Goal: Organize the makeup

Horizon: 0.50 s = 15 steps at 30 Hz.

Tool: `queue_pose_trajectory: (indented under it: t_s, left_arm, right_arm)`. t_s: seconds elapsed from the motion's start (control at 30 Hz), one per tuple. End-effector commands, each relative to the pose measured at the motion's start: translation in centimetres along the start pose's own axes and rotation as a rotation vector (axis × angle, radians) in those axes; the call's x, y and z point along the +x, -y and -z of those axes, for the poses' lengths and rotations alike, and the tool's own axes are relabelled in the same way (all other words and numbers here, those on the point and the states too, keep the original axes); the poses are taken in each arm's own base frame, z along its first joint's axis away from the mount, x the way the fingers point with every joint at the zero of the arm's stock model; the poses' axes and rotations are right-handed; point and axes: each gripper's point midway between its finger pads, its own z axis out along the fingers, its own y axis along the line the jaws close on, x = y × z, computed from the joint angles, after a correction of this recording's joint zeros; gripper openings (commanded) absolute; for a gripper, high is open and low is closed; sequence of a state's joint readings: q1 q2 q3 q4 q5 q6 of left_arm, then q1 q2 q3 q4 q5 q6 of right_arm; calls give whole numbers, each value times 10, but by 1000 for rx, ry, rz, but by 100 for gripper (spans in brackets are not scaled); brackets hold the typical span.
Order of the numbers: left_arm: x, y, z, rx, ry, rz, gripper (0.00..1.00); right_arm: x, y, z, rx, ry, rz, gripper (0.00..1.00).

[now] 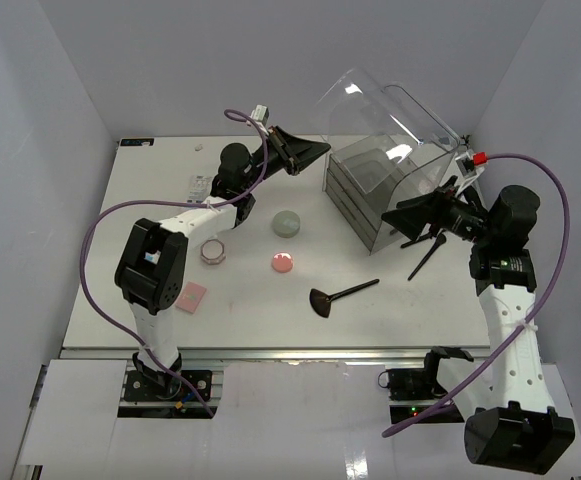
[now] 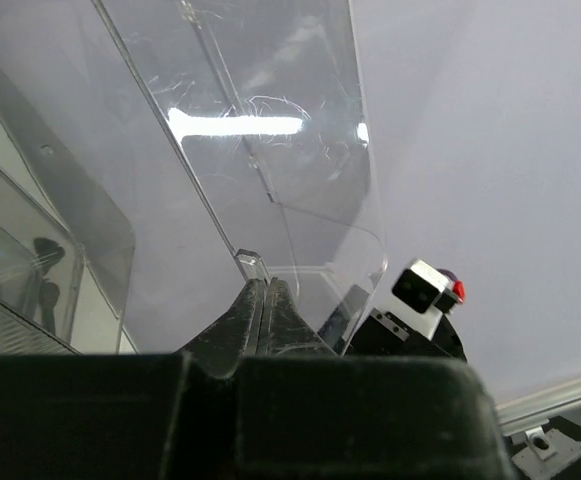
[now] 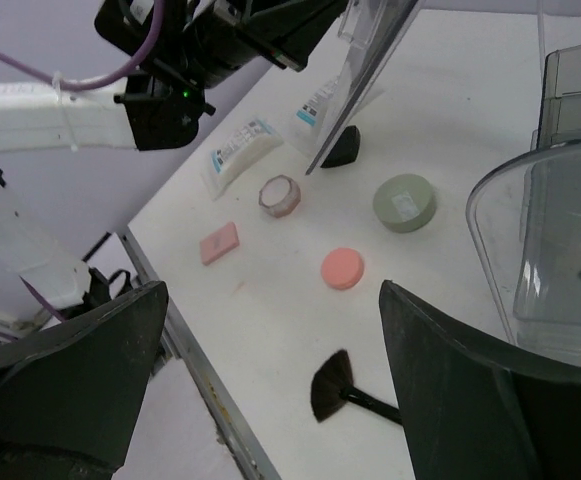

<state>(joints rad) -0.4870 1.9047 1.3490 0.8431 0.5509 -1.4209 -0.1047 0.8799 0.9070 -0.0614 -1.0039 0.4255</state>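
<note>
We find the clear box (image 1: 365, 200) blocking the counter (image 1: 260, 325) at 1 o'clock, its lid (image 1: 370, 105) tilted up above it. The green compact (image 1: 287, 222), pink compact (image 1: 282, 264) and fan brush (image 1: 323, 301) dot the centre. Bare counter runs along 6 o'clock and toward 4 o'clock.

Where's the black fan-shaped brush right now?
Top view: the black fan-shaped brush lies on the white table, centre-front, just right of the round pink compact.

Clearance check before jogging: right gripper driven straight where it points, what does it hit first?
Probably the clear box or the left arm; ahead of the right gripper nothing else shows, depth is unclear.
</note>
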Motion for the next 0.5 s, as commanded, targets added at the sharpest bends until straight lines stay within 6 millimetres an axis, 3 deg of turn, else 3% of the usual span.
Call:
queue_pose_trajectory:
  t_s: [0.0, 0.23, 0.47]
  left_arm:
    - [9, 58, 8, 130, -36, -82, 0]
    - [9, 58, 8, 130, -34, -71, 0]
    - [8, 54, 6, 125, -30, -60, 0]
  right_arm:
    - [-40, -12, -7, -15, 115, -97, 91]
    - [-60, -2, -22, -18, 161, -194, 84]
    - [-67, 5, -36, -32, 168, -223, 72]
